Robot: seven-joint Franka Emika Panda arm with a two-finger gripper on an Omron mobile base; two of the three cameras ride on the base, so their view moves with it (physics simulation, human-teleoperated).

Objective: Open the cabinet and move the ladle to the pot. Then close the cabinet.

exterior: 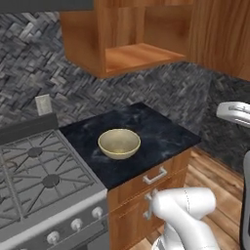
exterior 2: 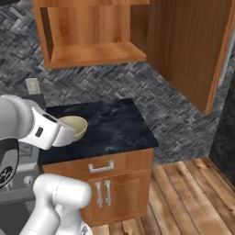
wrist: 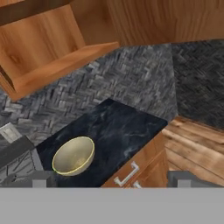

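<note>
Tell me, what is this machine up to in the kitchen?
A white robot arm stands in front of a small dark counter beside a stove. The wall cabinet above is open, its door swung out to the right, and the shelf looks bare. A beige bowl sits on the counter. The gripper is open and holds nothing, its fingers spread wide in front of the counter and pointing forward toward the wall. I cannot see a ladle or a pot.

**Flat, even rendered light; soft, low-detail pictures**

Light is bright and diffuse, with no clear source. The dark counter (exterior: 146, 132) shows faint pale sheen, no hard glare. The open cabinet (exterior 2: 92, 32) interior is evenly lit, barely shaded. Textures on the herringbone wall (wrist: 131, 83) look blurry and pixelated. Edges show no visible distortion.
</note>
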